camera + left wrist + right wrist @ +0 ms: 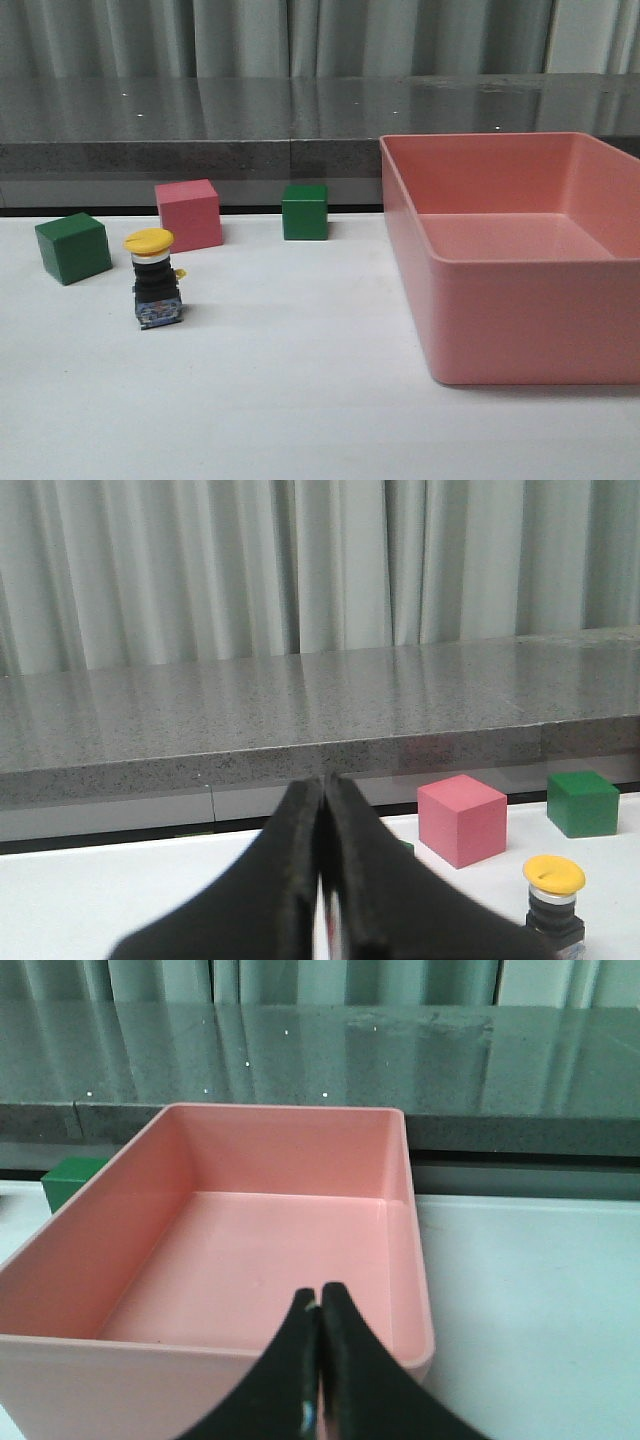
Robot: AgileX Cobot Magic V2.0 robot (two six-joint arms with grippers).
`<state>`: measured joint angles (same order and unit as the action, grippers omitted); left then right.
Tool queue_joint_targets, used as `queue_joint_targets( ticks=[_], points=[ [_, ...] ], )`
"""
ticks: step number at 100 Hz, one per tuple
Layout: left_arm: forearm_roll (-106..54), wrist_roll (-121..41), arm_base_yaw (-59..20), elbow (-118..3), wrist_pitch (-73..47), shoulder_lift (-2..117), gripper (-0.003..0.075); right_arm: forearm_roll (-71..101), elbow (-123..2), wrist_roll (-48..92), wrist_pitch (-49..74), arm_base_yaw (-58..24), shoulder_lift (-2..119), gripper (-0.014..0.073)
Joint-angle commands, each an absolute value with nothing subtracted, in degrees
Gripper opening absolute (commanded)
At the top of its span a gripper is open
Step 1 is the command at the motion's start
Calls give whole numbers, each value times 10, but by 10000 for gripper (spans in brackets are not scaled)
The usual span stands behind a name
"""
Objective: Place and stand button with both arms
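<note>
From the front, no arm is in sight. On the white surface [300,400] stands the button [154,279], upright on its square base with the yellow cap on top, toward the left side. To the right sits a large pink tray [480,320] with nothing visible in it, well apart from the button. Behind the button and to its left is a green cube [73,247]; just behind and to its right, a pink cube [188,214]; farther right along the back edge, a second green cube [304,211]. Beyond them runs a grey stone ledge [200,125], then pale curtains [250,35].

The left wrist view adds what the front view lacks: the left pincer [322,810], its two dark fingers pressed together with nothing between them. Past it the button [553,900] stands on the surface, apart from the fingers, with the pink cube [462,818] and a green cube [582,803] behind it.

The right wrist view shows the right pincer [318,1315], fingers likewise together and holding nothing, in front of the tray's [200,1360] near wall. Its bare floor is seen from above, and a corner of a green cube [68,1180] peeks out beyond the tray's left side. The button is out of this view.
</note>
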<state>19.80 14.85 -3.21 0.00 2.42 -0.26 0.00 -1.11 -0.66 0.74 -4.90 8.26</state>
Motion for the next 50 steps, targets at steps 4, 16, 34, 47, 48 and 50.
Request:
queue_joint_targets(
  ticks=[4,16,34,47,48,50],
  points=[
    [192,155,-36,27,68,-20,-20,-12,4,-19,-59,-51,43,-69],
    [192,155,-36,27,68,-20,-20,-12,7,-19,-27,-51,-17,-69],
    [192,155,-36,27,68,-20,-20,-12,7,-19,-30,-51,-16,-69],
    [192,155,-36,27,68,-20,-20,-12,7,-19,-30,-51,-16,-69],
    [192,155,-36,27,68,-20,-20,-12,7,-19,-30,-51,-16,-69],
    [192,155,-36,27,68,-20,-20,-12,7,-19,-30,-51,-16,-69]
  ],
)
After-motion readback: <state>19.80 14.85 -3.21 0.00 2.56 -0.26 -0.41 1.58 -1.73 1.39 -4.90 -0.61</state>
